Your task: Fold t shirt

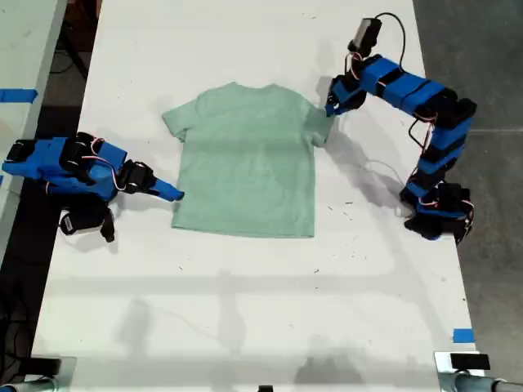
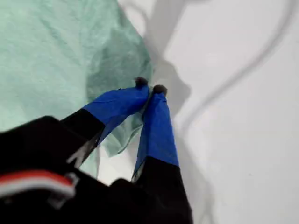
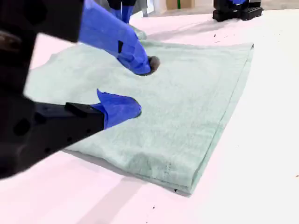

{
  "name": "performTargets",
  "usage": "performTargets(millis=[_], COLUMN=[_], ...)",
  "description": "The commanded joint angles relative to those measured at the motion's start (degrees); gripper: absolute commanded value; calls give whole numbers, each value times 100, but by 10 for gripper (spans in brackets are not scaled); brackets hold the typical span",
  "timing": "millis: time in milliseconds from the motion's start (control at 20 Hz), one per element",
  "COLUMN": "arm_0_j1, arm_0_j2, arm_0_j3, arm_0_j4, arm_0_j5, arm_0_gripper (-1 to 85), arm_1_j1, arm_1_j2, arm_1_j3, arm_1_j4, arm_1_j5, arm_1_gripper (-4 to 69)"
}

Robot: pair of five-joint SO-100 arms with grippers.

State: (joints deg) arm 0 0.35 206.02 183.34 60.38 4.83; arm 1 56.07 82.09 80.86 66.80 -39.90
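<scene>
The pale mint-green t shirt [image 1: 245,159] lies flat on the white table [image 1: 245,310], neck toward the far edge. My first gripper [image 1: 331,106] is at the sleeve on the exterior view's right. The first wrist view shows my first gripper [image 2: 149,88] shut, its blue fingers [image 2: 156,126] pinching the sleeve's edge [image 2: 119,60]. My second gripper [image 1: 173,193] lies low at the hem corner on the exterior view's left. In the second wrist view my second gripper [image 3: 135,88] is open, its jaws spread just short of the t shirt [image 3: 187,112] and holding nothing.
The first arm's base [image 1: 437,212] stands at the table edge on the exterior view's right, with a thin cable [image 1: 376,167] trailing toward it. Blue tape [image 1: 462,335] marks the near corner on that side. Another table with blue tape [image 1: 18,95] adjoins on the exterior view's left.
</scene>
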Motion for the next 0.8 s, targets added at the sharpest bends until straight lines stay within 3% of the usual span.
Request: performTargets(millis=[0, 100, 250, 550, 700, 750], arm_0_j1=[-62, -62, -62, -62, -62, -62], arm_0_j2=[35, 35, 35, 35, 35, 35], arm_0_j3=[53, 53, 53, 53, 53, 53], arm_0_j4=[-44, -44, -44, -44, -44, -44], arm_0_j5=[-9, -9, -9, -9, -9, -9], arm_0_gripper=[111, 111, 111, 111, 111, 111], arm_1_j1=[-659, -1397, -2408, -3401, -3516, -3445], arm_1_j2=[1099, 1222, 923, -527, -721, -642], arm_1_j3=[-492, -694, -782, -2294, -2487, -2487], arm_1_j4=[-9, -237, -1081, -1494, -1644, -1503], arm_1_j5=[105, -44, -167, -9, 0, 9], arm_1_gripper=[-2, -2, -2, 1, 174, 193])
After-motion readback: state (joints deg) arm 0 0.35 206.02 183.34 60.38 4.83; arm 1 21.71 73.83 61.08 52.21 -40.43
